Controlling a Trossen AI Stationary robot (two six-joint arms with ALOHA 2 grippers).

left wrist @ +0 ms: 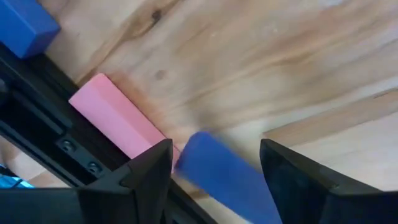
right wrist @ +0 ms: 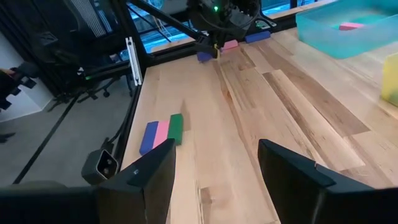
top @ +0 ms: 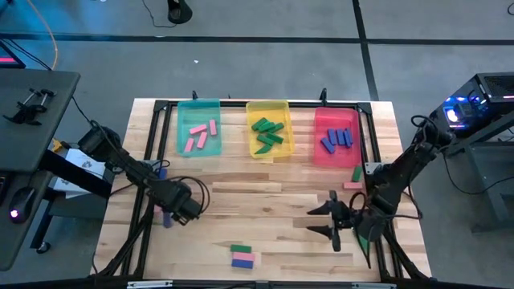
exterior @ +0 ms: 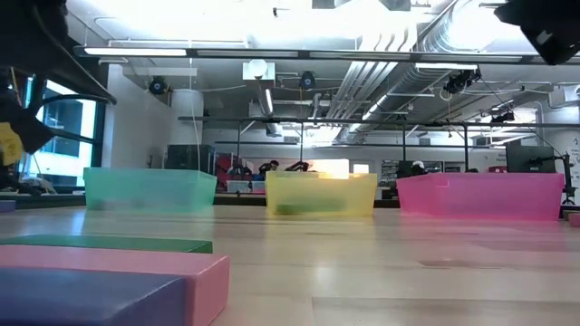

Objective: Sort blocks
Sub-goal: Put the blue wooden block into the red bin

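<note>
Left fingers (left wrist: 214, 180) spread around blue block (left wrist: 227, 177) — light, stiff, smooth; pinch long sides. Right fingers (right wrist: 214, 180) released, empty.

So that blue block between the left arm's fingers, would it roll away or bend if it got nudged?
Probably neither. The blue block between the left end effector fingers has flat faces and square edges, so it would likely slide, not roll. It looks solid and stiff, like the pink block lying beside it. Being small, it is probably light, and its smooth faces might slip.

A blurred blue block (left wrist: 227, 177) between the jaws is cut off at the frame edge.
</note>
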